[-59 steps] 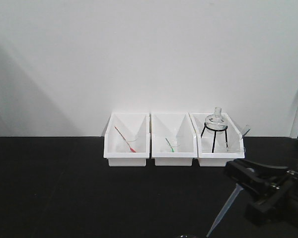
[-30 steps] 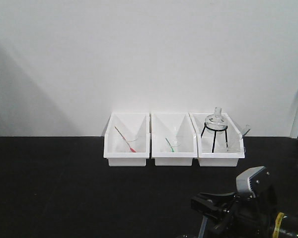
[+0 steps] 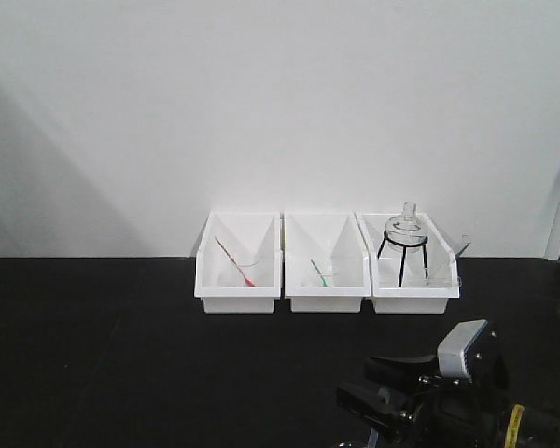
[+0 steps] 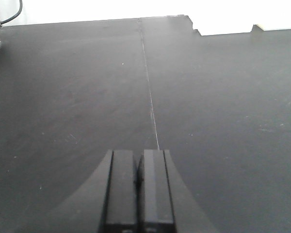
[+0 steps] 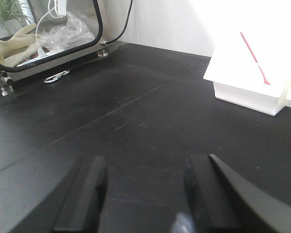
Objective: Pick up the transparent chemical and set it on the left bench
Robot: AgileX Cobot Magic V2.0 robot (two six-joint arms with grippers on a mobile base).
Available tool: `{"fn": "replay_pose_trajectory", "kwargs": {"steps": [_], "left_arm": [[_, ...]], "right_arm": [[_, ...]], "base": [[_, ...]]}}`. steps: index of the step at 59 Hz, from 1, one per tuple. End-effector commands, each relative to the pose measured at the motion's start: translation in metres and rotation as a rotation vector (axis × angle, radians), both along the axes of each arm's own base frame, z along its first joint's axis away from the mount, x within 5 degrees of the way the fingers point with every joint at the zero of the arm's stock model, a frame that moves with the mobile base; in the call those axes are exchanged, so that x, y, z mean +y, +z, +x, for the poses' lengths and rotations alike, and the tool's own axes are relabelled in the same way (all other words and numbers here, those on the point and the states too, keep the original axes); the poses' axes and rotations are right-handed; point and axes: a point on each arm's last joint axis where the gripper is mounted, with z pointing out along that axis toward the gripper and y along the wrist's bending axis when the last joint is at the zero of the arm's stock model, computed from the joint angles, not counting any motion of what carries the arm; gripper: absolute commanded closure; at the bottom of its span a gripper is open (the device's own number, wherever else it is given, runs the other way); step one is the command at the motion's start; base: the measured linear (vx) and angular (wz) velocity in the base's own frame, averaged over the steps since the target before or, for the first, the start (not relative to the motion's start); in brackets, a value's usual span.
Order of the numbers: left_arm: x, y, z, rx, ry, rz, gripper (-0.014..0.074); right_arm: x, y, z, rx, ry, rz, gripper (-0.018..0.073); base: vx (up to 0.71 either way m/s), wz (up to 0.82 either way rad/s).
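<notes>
My right gripper hangs low over the left bench's black top, at the bottom right of the front view. In the right wrist view its jaws stand wide apart over the bench. A small bluish-clear blur, the transparent chemical, shows at the bottom edge just inside the right finger; whether it touches the finger cannot be told. The front view does not show it clearly. My left gripper is shut with nothing between its pads, over bare black countertop.
Three white bins stand against the wall: the left one holds a red-tipped pipette, the middle one a green-tipped pipette, the right one a flask on a black tripod. A clear-fronted box with gloves sits far left.
The right gripper, which held the pipette hanging tip-down at the right, has dropped and swung left to the bottom edge. The pipette now barely shows in the front view.
</notes>
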Motion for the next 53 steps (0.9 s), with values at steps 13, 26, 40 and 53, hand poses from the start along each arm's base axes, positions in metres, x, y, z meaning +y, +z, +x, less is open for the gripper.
{"fn": "replay_pose_trajectory", "kwargs": {"steps": [13,26,40,53], "left_arm": [[0.000,0.003,-0.001,-0.081,-0.001,-0.014,0.0600],[0.000,0.003,-0.001,-0.081,-0.001,-0.014,0.0600],[0.000,0.003,-0.001,-0.081,-0.001,-0.014,0.0600],[0.000,0.003,-0.001,-0.081,-0.001,-0.014,0.0600]], "right_arm": [[0.002,0.026,0.001,-0.109,0.013,0.086,0.0092],[-0.003,0.061,-0.011,-0.221,-0.041,0.076,0.0216],[-0.027,0.117,-0.049,-0.188,-0.304,0.009,0.0540],[-0.044,0.155,-0.100,-0.281,-0.433,-0.074,0.0567]], "base": [[0.00,0.00],[0.00,0.00],[0.00,0.00],[0.00,0.00]]}}
